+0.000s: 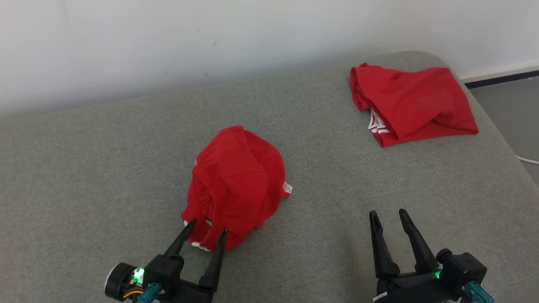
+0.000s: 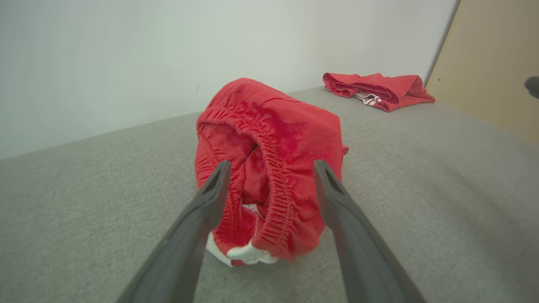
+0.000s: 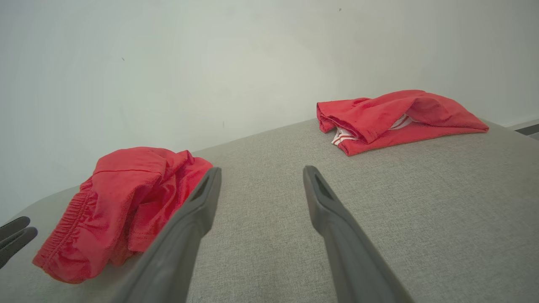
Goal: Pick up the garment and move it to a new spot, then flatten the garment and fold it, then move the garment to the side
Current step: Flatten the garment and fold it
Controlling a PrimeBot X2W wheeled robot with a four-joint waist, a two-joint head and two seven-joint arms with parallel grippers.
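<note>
A grey padded surface (image 1: 84,168) takes up most of the head view, and a pale wall (image 1: 168,42) runs along its far side. At the far right, beyond the rounded corner, there is a strip of grey floor (image 1: 511,109) with a thin white cable (image 1: 528,159) lying on it.

The crumpled red garment (image 1: 236,181) sits in a loose heap near the middle of the surface, a little to the robot's left. Its gathered waistband faces the robot, and a bit of white trim shows at the near edge and on the right side. A second red garment (image 1: 414,103) lies flatter and roughly folded in the far right corner, well apart from the heap. White stripes peek out along its near left edge.

The left gripper (image 1: 208,225) is at the near edge of the crumpled red garment with its two dark fingers spread wide. In the left wrist view the fingers stand on either side of the waistband fold, with the cloth between them but not pinched. Whether the fingertips touch the fabric cannot be told. A green light glows on its wrist.

The right gripper (image 1: 388,212) is over bare surface to the right of the heap and apart from both garments. Its fingers are spread as well, with nothing between them.
</note>
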